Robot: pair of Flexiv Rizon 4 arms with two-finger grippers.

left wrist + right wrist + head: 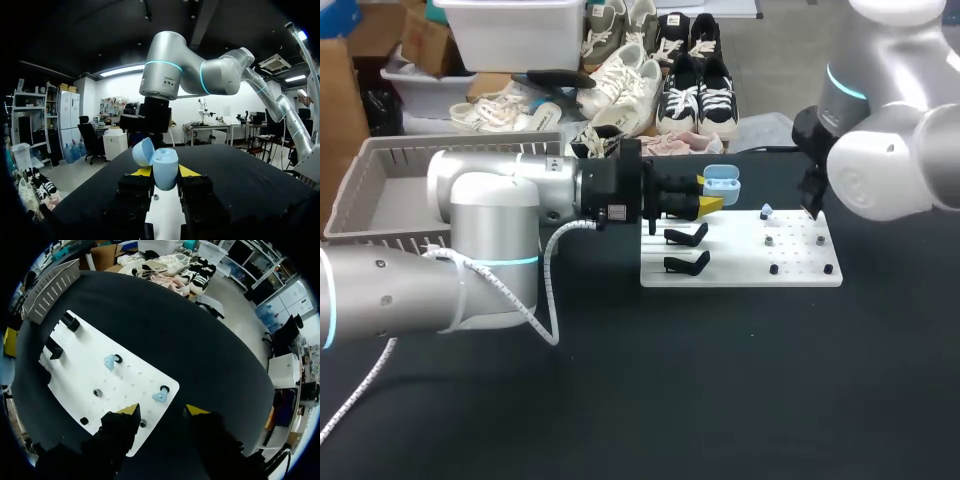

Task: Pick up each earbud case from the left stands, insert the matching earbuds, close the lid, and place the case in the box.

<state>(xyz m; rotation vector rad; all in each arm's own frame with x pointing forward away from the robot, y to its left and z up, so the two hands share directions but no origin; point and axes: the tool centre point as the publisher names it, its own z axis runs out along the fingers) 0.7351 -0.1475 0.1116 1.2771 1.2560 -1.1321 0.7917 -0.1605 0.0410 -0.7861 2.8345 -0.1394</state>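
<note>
Left gripper (165,171) was clamped on the blue case (161,167) with its lid flipped open. It held the case out just above the board (740,270) beside two bare black stands (686,237), a pose that looked meant to offer the cavity for loading. Right gripper (162,410) hung over the board's other end, fingers spread and nothing between them, with an earbud (160,396) on its peg just ahead, likely the next pick, and the box (380,165) sat well apart at the left.
</note>
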